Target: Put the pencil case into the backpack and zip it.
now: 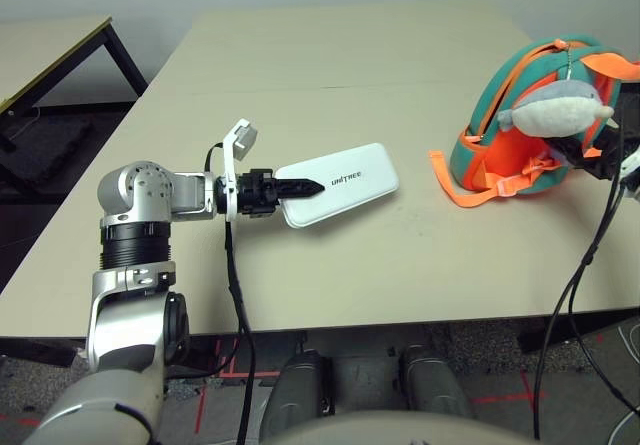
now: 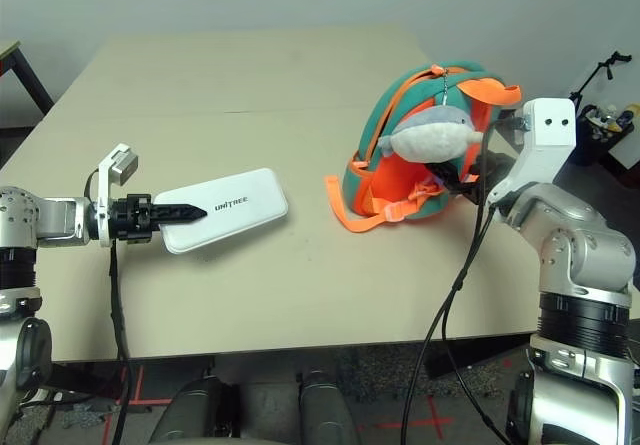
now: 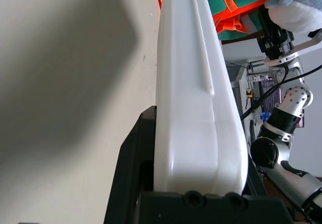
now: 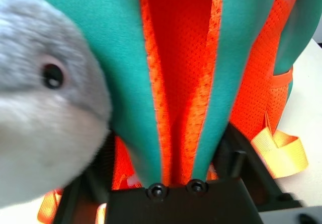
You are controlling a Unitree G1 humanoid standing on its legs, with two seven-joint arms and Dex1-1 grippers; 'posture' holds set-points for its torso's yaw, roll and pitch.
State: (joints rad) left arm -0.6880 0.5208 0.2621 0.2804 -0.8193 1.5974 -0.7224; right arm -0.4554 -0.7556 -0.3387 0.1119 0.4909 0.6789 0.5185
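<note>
White case [image 1: 342, 195] sat clamped at its near end in L gripper [image 1: 300, 187]. R gripper [image 4: 176, 183] straddled backpack [image 2: 425, 165] fabric w/ fish [image 2: 432, 132] beside; can't tell if gripped.

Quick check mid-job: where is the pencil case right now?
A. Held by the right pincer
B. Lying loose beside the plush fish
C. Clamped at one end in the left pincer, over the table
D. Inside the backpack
C: the left pincer grips one end of the white pencil case, apart from the backpack.
</note>
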